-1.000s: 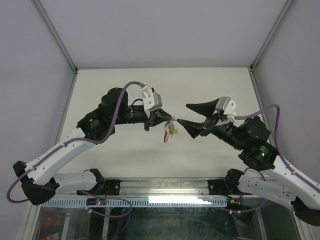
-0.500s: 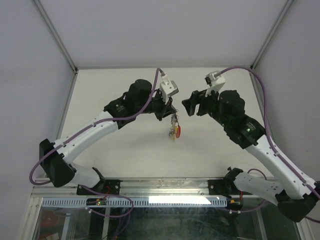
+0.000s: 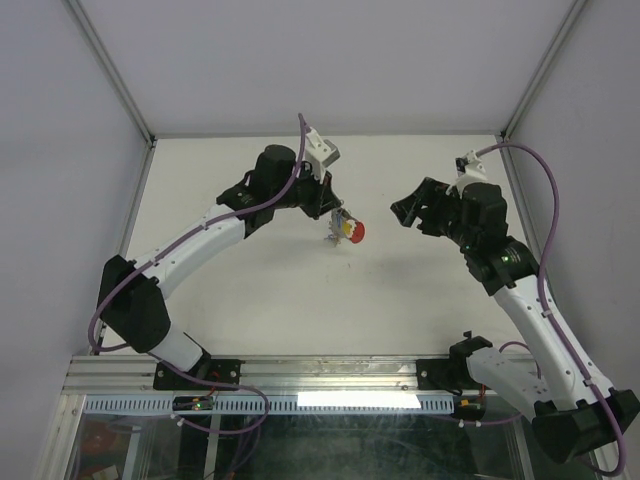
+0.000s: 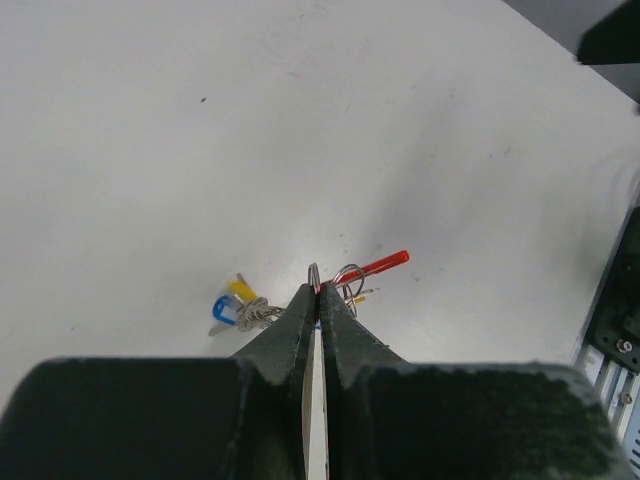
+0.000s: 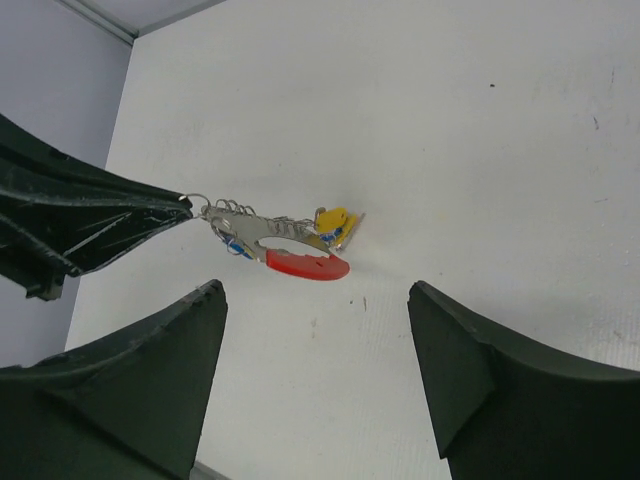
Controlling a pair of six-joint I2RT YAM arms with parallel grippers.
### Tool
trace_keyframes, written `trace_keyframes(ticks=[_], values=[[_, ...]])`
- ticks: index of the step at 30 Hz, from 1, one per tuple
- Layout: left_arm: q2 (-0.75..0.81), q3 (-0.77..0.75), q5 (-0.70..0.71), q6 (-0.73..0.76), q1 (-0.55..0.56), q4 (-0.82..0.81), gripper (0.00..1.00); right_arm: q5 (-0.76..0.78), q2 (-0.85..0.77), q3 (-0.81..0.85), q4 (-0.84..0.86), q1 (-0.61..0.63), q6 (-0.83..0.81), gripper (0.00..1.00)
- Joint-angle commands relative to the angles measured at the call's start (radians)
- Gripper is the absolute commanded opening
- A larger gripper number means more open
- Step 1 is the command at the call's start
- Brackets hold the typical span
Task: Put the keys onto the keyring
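**Keyring [image 4: 313, 276] with keys [image 5: 300, 248], pinched in left gripper [image 4: 316, 294] over table [image 3: 260, 290]; right gripper [image 5: 315, 296] spread wide, empty.**

Left jaws are closed flat on the wire loop, likely so the bunch hangs free and faces the other arm. Right fingers stand to the right of the bunch, well apart from it, apparently ready to take a key. Right wrist view gives the bunch side-on: silvery links, yellow head, red head lowest. Left wrist view gives the pinch itself, with blue and yellow heads left of the fingers and red to the right. The top view shows both arms facing across the bunch. The keys do not touch the table.
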State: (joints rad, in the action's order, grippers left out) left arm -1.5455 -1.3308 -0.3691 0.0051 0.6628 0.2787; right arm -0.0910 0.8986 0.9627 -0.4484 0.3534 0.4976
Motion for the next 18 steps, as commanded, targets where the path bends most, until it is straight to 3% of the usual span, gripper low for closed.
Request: trace_keyframes(ticks=[1, 11, 18], values=[[0.04, 0.105, -0.046, -0.085, -0.079, -0.115, 0.0, -0.025, -0.001, 0.026, -0.019, -0.005, 0.038, 0.8], [0.084, 0.267, 0.031, -0.167, -0.19, -0.081, 0.0, -0.013, -0.034, -0.026, 0.0, -0.005, 0.059, 0.94], [0.079, 0.356, 0.109, -0.236, -0.247, -0.076, 0.0, -0.027, -0.026, -0.06, 0.0, -0.005, 0.048, 0.97]])
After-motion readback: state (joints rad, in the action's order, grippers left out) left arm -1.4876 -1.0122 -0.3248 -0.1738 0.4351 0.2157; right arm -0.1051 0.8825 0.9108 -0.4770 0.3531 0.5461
